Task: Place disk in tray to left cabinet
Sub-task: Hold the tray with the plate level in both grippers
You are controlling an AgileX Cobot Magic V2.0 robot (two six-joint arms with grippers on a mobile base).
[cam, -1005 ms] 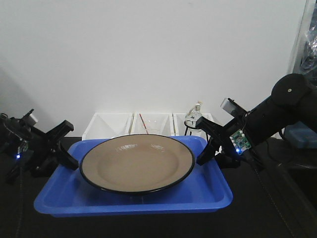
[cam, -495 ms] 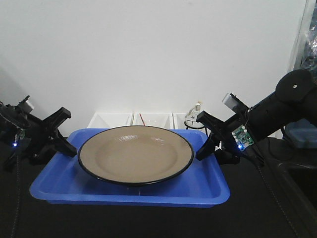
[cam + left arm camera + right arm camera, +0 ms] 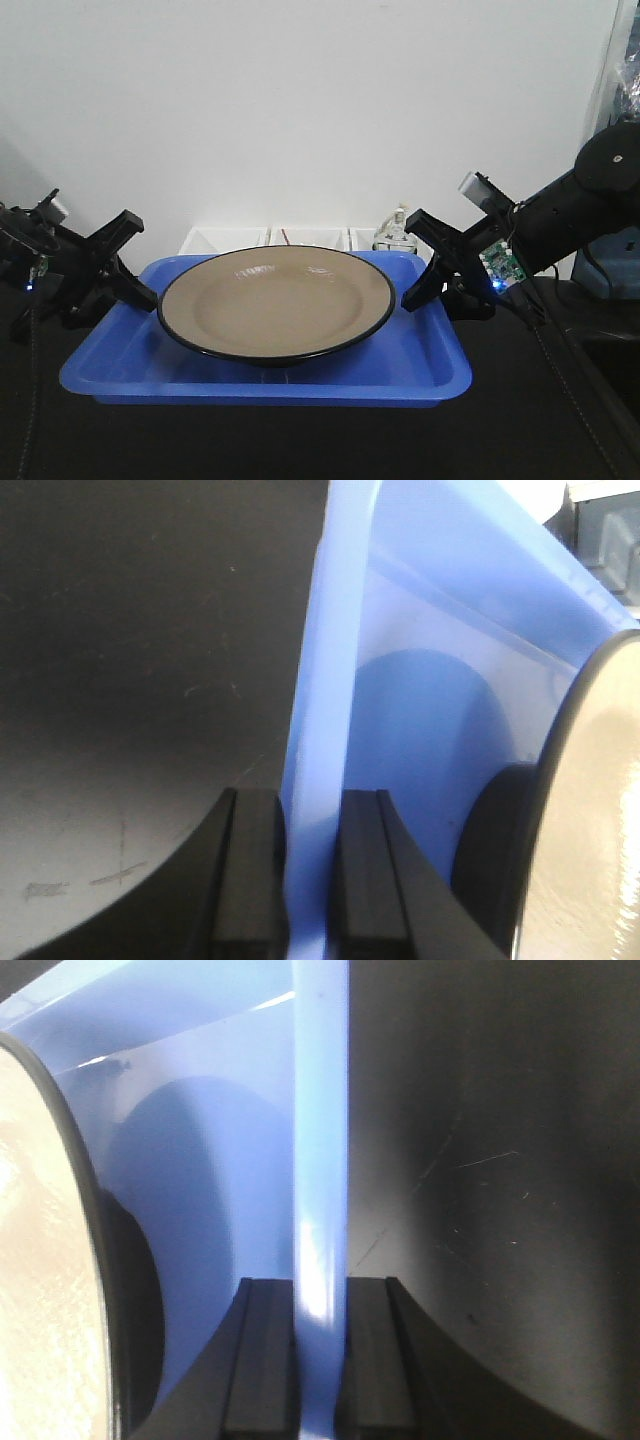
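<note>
1. The plate already sits in the blue tray, roughly in the middle, tan face up; that part of the job looks done.
2. The left gripper is pinching the tray's left rim; in the left wrist view its two black fingers stand on either side of the blue wall, pressed against it, with the plate's edge just beside.
3. The right gripper is pinching the opposite rim in the same way; the right wrist view shows the blue wall clamped between the fingers, with the plate's black edge close on the inner side.
4. So the two-handed hold is in place, by my reading; what is left is to carry the tray over to the left cabinet, rest it on a shelf and let go.
5. The cabinet shows in none of the views, so I cannot say how far off it is or which shelf is meant.
6. The tray is raised clear of the dark table, not resting on it.
7. The white bins behind are mostly hidden by the tray and plate; a small glassy object beside them is too small to name.
</note>
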